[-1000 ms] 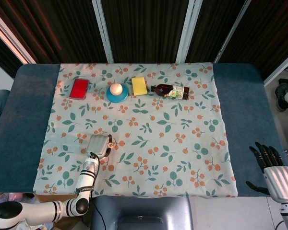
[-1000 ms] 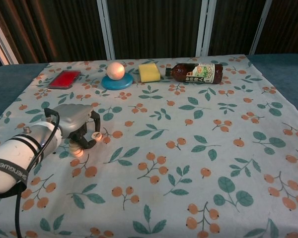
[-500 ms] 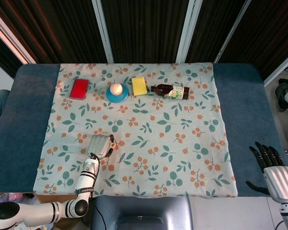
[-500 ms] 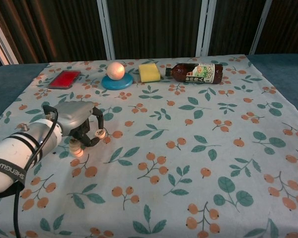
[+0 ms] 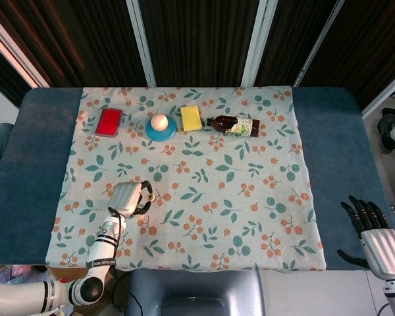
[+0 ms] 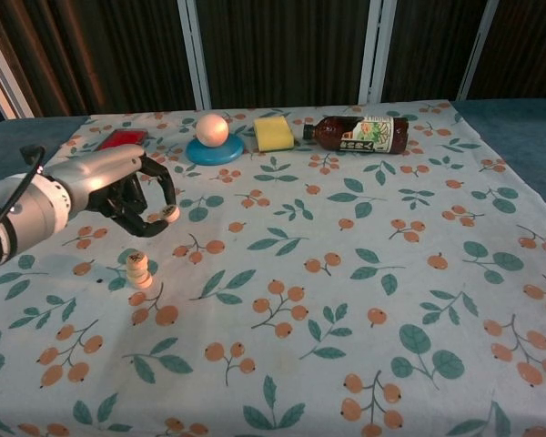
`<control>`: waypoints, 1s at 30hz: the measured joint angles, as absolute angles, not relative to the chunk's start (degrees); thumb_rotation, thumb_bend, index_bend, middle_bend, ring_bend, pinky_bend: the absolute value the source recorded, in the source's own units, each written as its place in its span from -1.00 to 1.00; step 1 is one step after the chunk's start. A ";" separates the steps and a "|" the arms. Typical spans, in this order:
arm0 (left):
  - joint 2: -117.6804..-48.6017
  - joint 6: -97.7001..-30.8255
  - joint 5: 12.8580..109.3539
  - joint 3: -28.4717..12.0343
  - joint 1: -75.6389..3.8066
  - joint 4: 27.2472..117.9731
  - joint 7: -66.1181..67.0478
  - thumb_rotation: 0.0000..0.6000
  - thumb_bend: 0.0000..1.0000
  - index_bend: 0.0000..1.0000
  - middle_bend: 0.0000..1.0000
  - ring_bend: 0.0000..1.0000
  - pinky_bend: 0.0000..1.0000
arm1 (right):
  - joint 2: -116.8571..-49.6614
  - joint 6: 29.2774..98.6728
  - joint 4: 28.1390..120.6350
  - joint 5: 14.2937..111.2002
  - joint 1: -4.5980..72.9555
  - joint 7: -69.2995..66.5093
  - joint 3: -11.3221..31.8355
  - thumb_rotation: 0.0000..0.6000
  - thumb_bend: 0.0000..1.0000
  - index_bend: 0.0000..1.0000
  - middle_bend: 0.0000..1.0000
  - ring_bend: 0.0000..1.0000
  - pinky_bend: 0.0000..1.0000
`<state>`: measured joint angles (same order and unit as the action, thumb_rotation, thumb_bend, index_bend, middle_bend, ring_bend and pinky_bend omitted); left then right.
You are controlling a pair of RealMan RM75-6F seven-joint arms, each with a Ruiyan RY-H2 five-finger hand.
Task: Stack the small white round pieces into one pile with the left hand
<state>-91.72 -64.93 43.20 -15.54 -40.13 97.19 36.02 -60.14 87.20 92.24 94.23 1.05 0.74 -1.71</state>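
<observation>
While pile [image 6: 139, 269] stands upright — left hand [image 6: 135, 193] above, fingers [image 6: 168, 213] curled, holding a small round piece.

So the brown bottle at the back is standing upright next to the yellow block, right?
Not quite. The brown bottle is lying on its side, its neck pointing toward the yellow block beside it. The chest view shows this most plainly.

Surface [image 5: 329, 131] has dark blue-teal upholstery, mostly covered by a pale floral cloth [image 5: 217, 197] with orange berries and green leaves. Back wall is dark slatted panels [image 5: 197, 39] split by white vertical frames [image 5: 258, 39]. Even overhead light, no hard shadows. Grey floor strip [image 5: 0, 105] visible at right edge.
</observation>
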 measured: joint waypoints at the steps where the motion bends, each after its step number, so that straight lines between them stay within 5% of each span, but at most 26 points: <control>1: -91.06 -64.79 42.90 -15.20 -39.95 97.54 35.95 1.00 -0.24 0.06 1.00 1.00 1.00 | -60.16 87.23 92.22 94.25 1.04 0.75 -1.72 1.00 -0.86 -1.00 -1.00 -1.00 -1.00; 30: -87.10 -61.96 45.22 -8.69 -38.65 96.95 30.31 1.00 -0.23 0.03 1.00 1.00 1.00 | -60.41 86.84 92.46 93.88 1.12 1.18 -1.69 1.00 -0.86 -1.00 -1.00 -1.00 -1.00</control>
